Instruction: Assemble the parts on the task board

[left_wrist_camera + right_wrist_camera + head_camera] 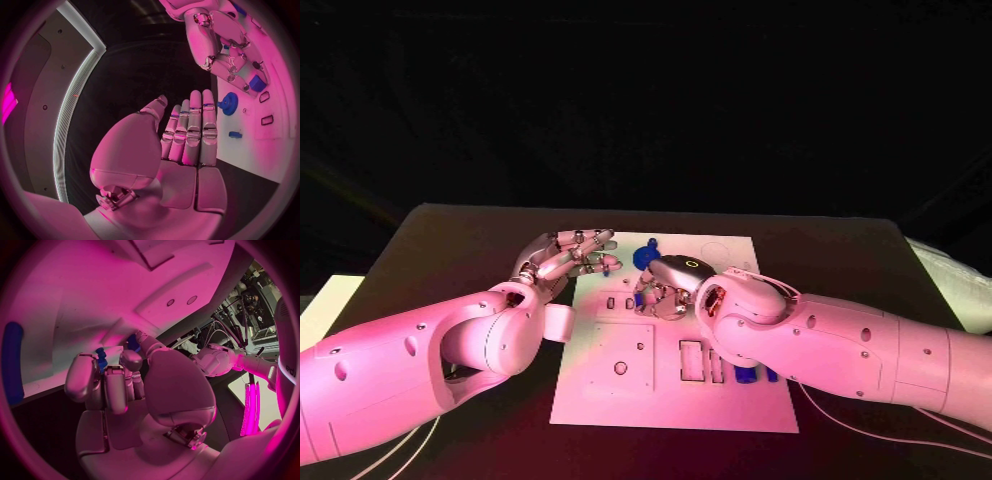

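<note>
The white task board [675, 405] lies mid-table. My left hand [568, 256] hovers at its far left edge, fingers straight and holding nothing; the left wrist view shows its flat palm [187, 140]. My right hand [666, 285] is low over the board's middle with its fingers curled. In the right wrist view its fingertips [103, 377] close around a small blue part [100, 357]. A blue gear [643, 258] stands on the board between the two hands, also seen as the gear [229, 103] in the left wrist view.
Several blue parts [741, 373] lie beside empty slots by my right forearm. A small blue piece [235, 134] lies on the board, and a blue block [257, 82] is held in the right hand's fingers. Black table surrounds the board.
</note>
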Robot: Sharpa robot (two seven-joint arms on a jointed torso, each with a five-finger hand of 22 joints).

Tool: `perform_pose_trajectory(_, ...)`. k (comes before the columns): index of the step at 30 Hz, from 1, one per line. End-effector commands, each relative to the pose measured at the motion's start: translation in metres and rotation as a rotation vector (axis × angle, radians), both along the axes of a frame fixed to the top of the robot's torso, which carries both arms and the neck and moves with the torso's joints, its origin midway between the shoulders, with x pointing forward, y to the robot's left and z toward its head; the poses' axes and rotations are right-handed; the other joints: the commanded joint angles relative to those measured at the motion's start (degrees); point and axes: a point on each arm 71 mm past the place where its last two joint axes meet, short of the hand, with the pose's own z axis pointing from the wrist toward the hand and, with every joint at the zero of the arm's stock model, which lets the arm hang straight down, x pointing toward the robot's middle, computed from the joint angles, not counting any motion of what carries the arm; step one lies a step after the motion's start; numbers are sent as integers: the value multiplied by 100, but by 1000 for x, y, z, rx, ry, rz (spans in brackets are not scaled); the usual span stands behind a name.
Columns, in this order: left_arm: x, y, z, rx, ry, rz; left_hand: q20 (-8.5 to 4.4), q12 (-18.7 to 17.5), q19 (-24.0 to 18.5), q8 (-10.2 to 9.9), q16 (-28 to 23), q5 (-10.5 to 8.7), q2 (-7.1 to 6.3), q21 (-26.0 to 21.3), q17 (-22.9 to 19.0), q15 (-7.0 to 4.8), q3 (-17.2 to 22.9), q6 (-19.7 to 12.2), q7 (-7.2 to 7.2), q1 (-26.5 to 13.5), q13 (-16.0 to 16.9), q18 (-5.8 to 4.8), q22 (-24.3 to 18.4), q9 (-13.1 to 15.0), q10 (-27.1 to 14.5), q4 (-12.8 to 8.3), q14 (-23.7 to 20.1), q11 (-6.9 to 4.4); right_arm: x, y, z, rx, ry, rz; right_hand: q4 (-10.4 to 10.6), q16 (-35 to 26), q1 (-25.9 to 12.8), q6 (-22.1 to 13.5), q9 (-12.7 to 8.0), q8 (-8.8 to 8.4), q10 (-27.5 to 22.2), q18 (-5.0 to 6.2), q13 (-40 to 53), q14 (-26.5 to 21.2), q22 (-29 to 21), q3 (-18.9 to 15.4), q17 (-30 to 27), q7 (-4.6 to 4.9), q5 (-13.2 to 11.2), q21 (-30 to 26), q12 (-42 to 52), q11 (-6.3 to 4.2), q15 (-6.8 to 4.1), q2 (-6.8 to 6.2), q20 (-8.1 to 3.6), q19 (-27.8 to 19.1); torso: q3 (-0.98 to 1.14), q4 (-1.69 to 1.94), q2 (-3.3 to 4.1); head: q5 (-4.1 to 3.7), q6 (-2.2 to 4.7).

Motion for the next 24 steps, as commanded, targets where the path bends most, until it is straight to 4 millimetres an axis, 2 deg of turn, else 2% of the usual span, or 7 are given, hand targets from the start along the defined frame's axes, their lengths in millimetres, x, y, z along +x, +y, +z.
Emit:
perform_pose_trajectory(1,-1,-2,1,-14,-6,-19,8,-16,-36,-17,-35,-2,-10,-26,-9,-4,37,-2,31,-33,8,40,-6,2,-6,9,-48,26,-1,-2,-7,-38,21,-11,-1,-26,-12,-66,-13,-44,-67,-46,-64,368,-21,-26,424,-1,36,-25,-84,4,56,-54,18,-51,0,2,2,-15,-5)
perform_pose_trajectory(6,-1,-2,1,-14,-5,-19,9,-17,-35,-18,-37,-1,-6,-27,-10,-5,42,-4,31,-31,8,41,-7,1,-7,8,-46,26,-1,-3,-7,-28,14,-13,8,-65,-55,-197,-42,-96,-176,-34,-197,356,-96,-71,374,39,44,-71,-247,44,88,-117,47,-87,-1,4,0,-23,-2)
perform_pose_trajectory(13,0,-3,1,-15,-3,-22,9,-17,-34,-18,-38,-1,-5,-28,-10,-5,44,-4,31,-30,8,41,-7,1,-7,6,-44,26,-1,-1,-5,-3,-1,-13,115,-110,-231,-471,-119,-94,-292,-22,-327,344,-153,-342,330,84,133,-115,-369,94,135,-264,95,-113,-2,4,-1,-26,1)
perform_pose_trajectory(21,0,-3,1,-15,-2,-23,7,-15,-18,-14,-36,-1,-1,-25,-7,-11,58,1,27,-22,9,47,-6,3,-5,-3,-21,22,-5,-2,1,77,-49,-13,182,-121,-277,-555,-144,-81,-331,-19,-352,344,-173,-526,325,98,168,-131,-371,110,148,-308,110,-118,0,4,2,-27,13)
perform_pose_trajectory(24,0,-2,0,-7,-4,-23,-52,1,233,17,106,-4,5,95,70,-95,111,64,-21,-19,18,77,52,13,48,-32,280,-31,-11,-2,7,139,-80,14,232,-137,-281,-604,-159,-66,-381,-11,-382,340,-218,-704,310,109,439,-160,-386,121,158,-356,119,-136,13,3,-2,-8,21)
